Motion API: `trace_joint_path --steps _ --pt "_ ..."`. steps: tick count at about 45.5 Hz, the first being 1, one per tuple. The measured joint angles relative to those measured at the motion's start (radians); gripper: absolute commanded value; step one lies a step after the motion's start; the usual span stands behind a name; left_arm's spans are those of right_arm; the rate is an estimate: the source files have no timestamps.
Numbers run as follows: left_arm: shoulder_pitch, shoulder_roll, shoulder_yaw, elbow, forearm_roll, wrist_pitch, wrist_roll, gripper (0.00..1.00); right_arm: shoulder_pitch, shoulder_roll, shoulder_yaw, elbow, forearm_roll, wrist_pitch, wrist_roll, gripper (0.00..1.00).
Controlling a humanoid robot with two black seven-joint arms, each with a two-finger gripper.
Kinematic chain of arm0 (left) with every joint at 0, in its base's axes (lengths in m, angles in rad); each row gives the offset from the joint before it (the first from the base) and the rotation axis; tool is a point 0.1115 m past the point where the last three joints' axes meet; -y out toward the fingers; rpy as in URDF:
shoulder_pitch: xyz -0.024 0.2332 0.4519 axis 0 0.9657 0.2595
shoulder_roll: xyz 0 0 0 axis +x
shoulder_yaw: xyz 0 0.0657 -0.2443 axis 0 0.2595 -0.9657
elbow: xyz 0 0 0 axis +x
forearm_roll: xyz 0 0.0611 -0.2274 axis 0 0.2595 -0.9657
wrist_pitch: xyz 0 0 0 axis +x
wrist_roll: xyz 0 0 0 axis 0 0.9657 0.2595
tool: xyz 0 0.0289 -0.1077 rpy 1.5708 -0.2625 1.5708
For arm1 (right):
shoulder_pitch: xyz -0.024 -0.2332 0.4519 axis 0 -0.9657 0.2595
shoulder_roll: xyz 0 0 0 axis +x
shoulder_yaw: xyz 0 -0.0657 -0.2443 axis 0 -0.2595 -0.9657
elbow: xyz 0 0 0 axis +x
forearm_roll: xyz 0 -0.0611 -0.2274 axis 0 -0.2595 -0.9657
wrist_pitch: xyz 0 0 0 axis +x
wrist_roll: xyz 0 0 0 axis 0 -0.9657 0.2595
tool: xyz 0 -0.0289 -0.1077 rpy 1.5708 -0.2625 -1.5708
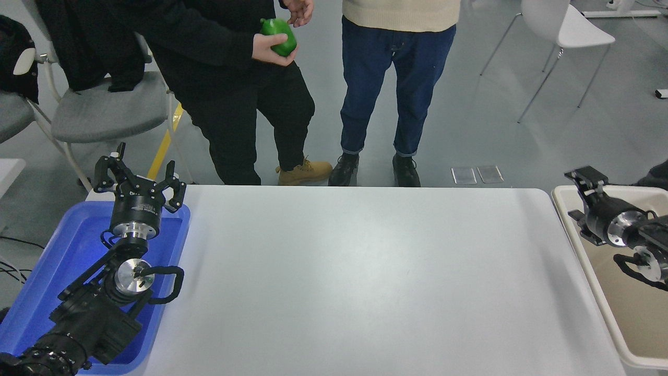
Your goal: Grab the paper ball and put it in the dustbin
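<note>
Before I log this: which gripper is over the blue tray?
The left gripper, parked above the blue tray; the right gripper hangs over the dustbin.

Beige, cream-rimmed dustbin (567, 219) stands at the table's right end.

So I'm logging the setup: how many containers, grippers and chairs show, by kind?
Blue tray: 1
Dustbin: 1
Grippers: 2, left gripper, right gripper
Chairs: 3, two grey chairs, white chair
Total: 7
</note>
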Motion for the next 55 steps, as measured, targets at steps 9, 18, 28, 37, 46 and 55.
trace_joint_path --steps 9,18,28,37,46,55 --pt "0.0 0.0 0.0 0.0 0.0 0.0 0.0 0.99 -0.027 0.099 0.15 0.059 0.166 0.007 0.005 1.0" --pt "0.0 0.0 0.001 0.0 0.0 0.0 0.0 0.99 -0.078 0.214 0.248 0.084 0.248 0.037 0.007 1.0" --pt "0.0 0.0 0.0 0.0 0.0 0.0 0.0 0.99 -0.141 0.281 0.318 0.09 0.294 0.124 0.008 1.0" --pt "0.0 0.0 0.0 0.0 0.0 0.0 0.0 0.99 -0.19 0.3 0.352 0.079 0.313 0.206 0.008 1.0" --pt "0.0 0.0 0.0 0.0 0.0 0.0 0.0 0.99 -0.219 0.296 0.371 0.067 0.321 0.253 0.007 1.0" --pt "0.0 0.0 0.0 0.0 0.0 0.0 0.0 0.99 -0.232 0.285 0.379 0.058 0.324 0.275 0.007 1.0"
